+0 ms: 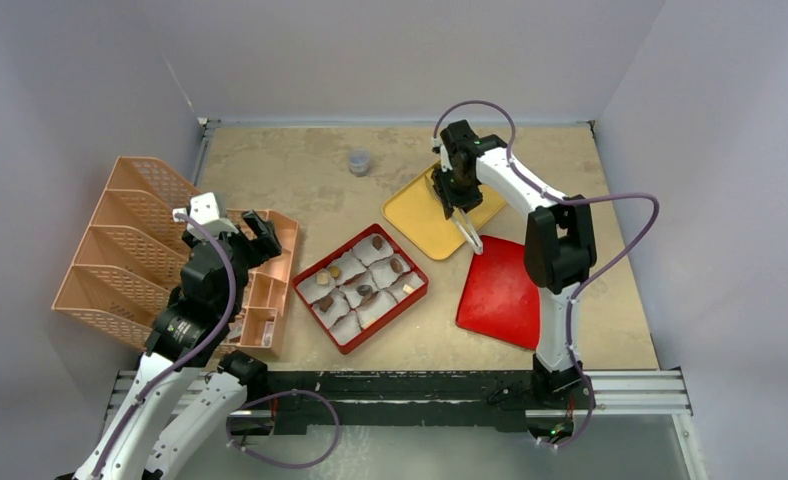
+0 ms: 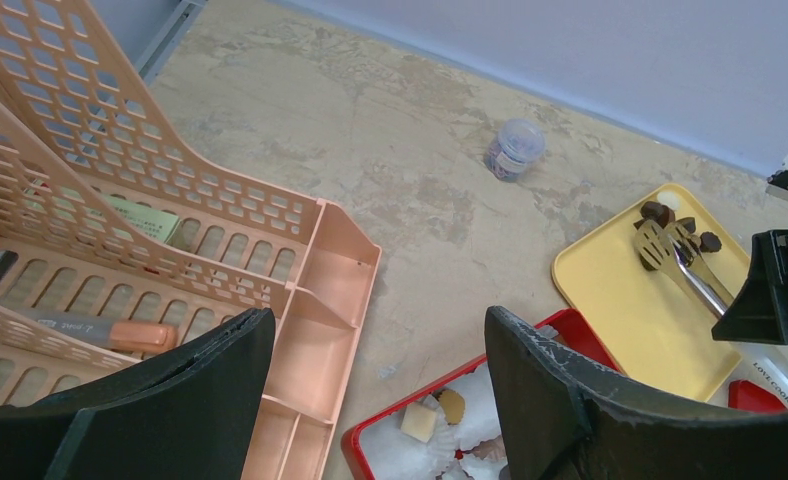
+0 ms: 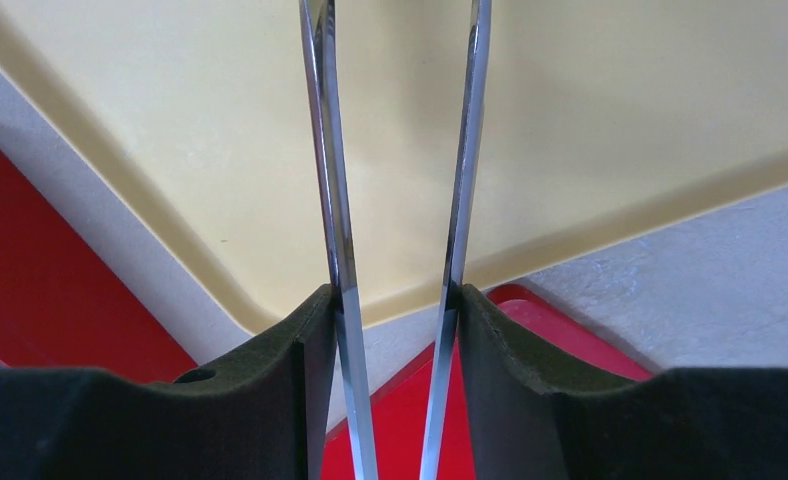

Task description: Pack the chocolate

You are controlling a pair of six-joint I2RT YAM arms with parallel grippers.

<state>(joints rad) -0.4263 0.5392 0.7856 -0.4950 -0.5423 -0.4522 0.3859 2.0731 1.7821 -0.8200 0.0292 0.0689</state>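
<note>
Right gripper (image 3: 390, 300) pads squeeze steel tongs (image 3: 332, 150) over yellow tray (image 3: 590, 120); left gripper (image 2: 380, 335) gapes empty above peach organizer (image 2: 310, 330). Chocolate chunks (image 2: 657, 212) sit by the tong tips on that tray, more in red box (image 1: 390, 320) paper cups (image 1: 355, 268); probably tiny, light and easily marked, so nip across the sides, softly. Mottled beige tabletop (image 1: 300, 170), lilac walls (image 1: 370, 50) close round.

Three views: one overhead, two wrist cams
Top external looks down from high behind the near edge over the whole worktop (image 1: 300, 170); left wrist looks forward and low past its own hand (image 2: 378, 318), sharing the yellow tray (image 2: 620, 300) and tongs (image 2: 685, 265) with right wrist, which sits very close above that tray
</note>
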